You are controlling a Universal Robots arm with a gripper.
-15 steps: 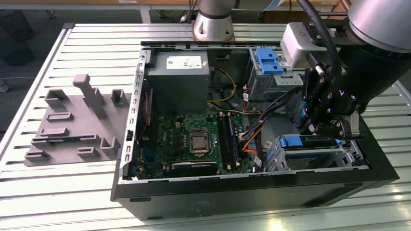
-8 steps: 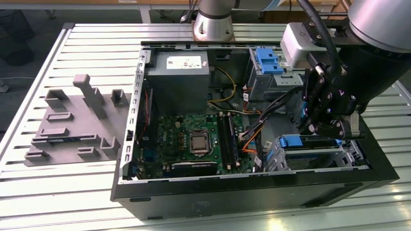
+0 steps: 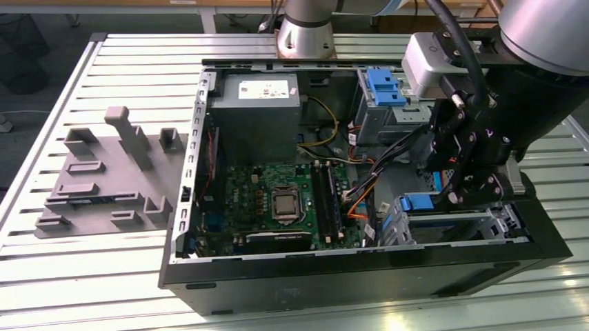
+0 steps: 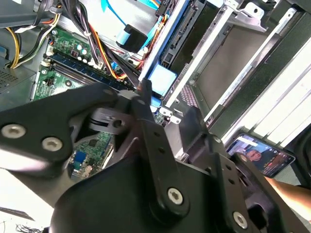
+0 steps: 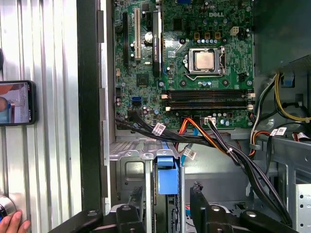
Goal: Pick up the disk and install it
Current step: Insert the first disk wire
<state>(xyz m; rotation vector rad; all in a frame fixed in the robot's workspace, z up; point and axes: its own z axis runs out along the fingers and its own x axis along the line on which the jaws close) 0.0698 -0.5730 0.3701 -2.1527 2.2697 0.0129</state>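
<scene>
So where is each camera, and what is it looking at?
Exterior view: off the arm, high up, looking down on the open computer case, with the arm and gripper over the drive cage.
First wrist view: on the arm, looking down at the motherboard; gripper fingers show.
Second wrist view: on the arm, looking past black gripper links at the disk.
All three show the motherboard.

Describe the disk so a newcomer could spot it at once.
Start at the open computer case on the slatted table, then go to its metal drive cage at the exterior view's right, below the gripper. The disk stands on edge in that cage; its bright blue carrier sets it apart from the grey metal and the green motherboard.
</scene>
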